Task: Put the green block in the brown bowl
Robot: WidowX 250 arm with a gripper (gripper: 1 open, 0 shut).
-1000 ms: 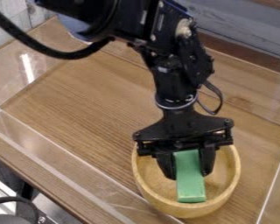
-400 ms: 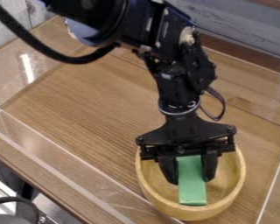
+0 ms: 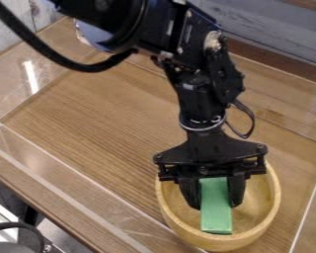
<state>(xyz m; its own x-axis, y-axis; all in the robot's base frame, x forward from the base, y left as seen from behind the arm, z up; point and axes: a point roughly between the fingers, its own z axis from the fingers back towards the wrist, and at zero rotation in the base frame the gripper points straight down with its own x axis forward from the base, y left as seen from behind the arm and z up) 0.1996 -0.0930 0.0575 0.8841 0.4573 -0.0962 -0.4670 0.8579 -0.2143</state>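
Observation:
The brown bowl (image 3: 165, 206) sits on the wooden table near the front right. My gripper (image 3: 213, 186) hangs straight down over it, its black fingers (image 3: 188, 190) reaching inside the rim on either side of the green block (image 3: 219, 213). The gripper is shut on the block's upper end. The block stands tilted, and its lower end reaches down to the bowl's floor toward the front. The block's top is hidden behind the gripper body.
The wooden tabletop (image 3: 95, 109) is fenced by clear plastic walls (image 3: 42, 168) along the left and front edges. A black cable (image 3: 48, 51) loops from the arm at the upper left. The arm's bulk fills the upper centre.
The gripper and the green block have shifted slightly right and lower into the bowl. The jaws keep the same spread.

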